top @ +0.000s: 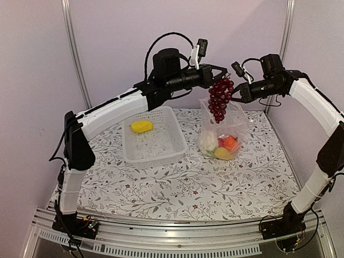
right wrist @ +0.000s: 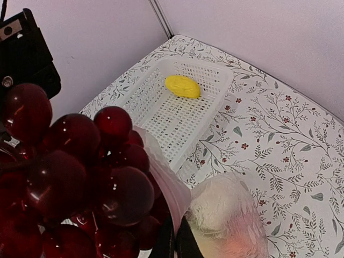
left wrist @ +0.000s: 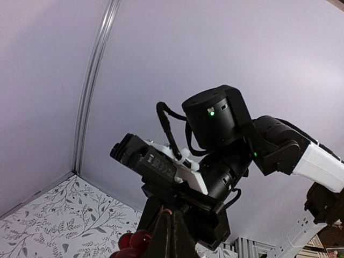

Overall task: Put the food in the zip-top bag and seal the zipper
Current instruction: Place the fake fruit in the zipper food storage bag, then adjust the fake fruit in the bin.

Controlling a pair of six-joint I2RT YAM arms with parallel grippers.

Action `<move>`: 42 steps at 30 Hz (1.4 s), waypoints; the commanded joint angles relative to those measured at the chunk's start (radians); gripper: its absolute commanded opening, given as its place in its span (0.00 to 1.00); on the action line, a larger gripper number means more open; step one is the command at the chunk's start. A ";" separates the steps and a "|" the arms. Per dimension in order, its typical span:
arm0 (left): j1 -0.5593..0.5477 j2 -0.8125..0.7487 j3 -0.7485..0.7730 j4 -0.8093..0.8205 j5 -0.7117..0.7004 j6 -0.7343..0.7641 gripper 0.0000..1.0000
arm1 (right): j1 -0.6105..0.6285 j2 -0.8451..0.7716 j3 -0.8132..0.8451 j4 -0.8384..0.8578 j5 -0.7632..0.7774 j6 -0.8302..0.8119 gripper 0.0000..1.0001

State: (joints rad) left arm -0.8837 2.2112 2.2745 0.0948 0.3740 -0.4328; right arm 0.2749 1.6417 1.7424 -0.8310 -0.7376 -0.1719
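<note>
A bunch of dark red grapes (top: 220, 99) hangs from my left gripper (top: 217, 79), which is shut on its stem above the mouth of the zip-top bag (top: 240, 128). The clear bag stands upright on the table with white cauliflower (top: 208, 143), an orange tomato (top: 230, 142) and a yellow piece (top: 223, 153) inside. My right gripper (top: 234, 97) is shut on the bag's top edge and holds it up. In the right wrist view the grapes (right wrist: 70, 177) fill the left side, beside the bag's rim (right wrist: 167, 185) and the cauliflower (right wrist: 223, 212). A yellow food piece (top: 141, 126) lies in the basket.
A white slotted basket (top: 173, 141) sits left of the bag on the flowered tablecloth (top: 177, 188). In the left wrist view the right arm's black wrist (left wrist: 217, 115) and its camera fill the middle. Metal frame posts stand at the back corners.
</note>
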 commanded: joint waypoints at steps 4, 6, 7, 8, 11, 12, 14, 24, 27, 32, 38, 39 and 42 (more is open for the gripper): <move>-0.014 -0.025 -0.130 0.092 -0.037 0.041 0.00 | 0.006 -0.016 0.040 0.014 0.016 0.008 0.00; -0.014 -0.042 -0.181 0.110 -0.040 0.050 0.00 | 0.006 -0.016 0.040 0.015 0.018 0.008 0.00; -0.016 -0.050 -0.209 0.117 -0.044 0.055 0.00 | 0.005 -0.015 0.040 0.015 0.018 0.008 0.00; -0.015 -0.059 -0.236 0.128 -0.050 0.057 0.00 | 0.005 -0.014 0.039 0.016 0.019 0.008 0.00; -0.018 -0.070 -0.286 0.134 -0.067 0.071 0.00 | 0.005 -0.010 0.038 0.017 0.017 0.009 0.00; -0.017 -0.069 -0.294 0.133 -0.067 0.081 0.00 | 0.005 -0.008 0.039 0.017 0.015 0.009 0.00; -0.018 -0.066 -0.304 0.128 -0.073 0.104 0.00 | 0.005 -0.004 0.041 0.018 0.018 0.010 0.00; -0.022 -0.093 -0.201 0.017 -0.144 0.134 0.68 | 0.005 0.013 0.042 0.018 0.029 0.010 0.00; -0.021 -0.142 -0.204 0.008 -0.132 0.159 0.70 | 0.003 0.021 0.040 0.021 0.027 0.011 0.00; -0.022 -0.242 -0.283 -0.041 -0.195 0.226 0.70 | 0.001 0.029 0.040 0.022 0.032 0.009 0.00; -0.013 -0.421 -0.577 -0.052 -0.367 0.310 0.70 | -0.046 0.028 0.042 0.026 0.031 0.005 0.00; -0.009 -0.451 -0.630 -0.051 -0.414 0.320 0.69 | -0.056 0.029 0.042 0.027 0.026 0.005 0.00; 0.006 -0.526 -0.764 -0.058 -0.482 0.326 0.69 | -0.085 0.034 0.051 0.030 0.026 0.000 0.00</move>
State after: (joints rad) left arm -0.8913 1.7409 1.6596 0.0898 0.0368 -0.1562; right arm 0.2317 1.6581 1.7569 -0.8234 -0.7097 -0.1715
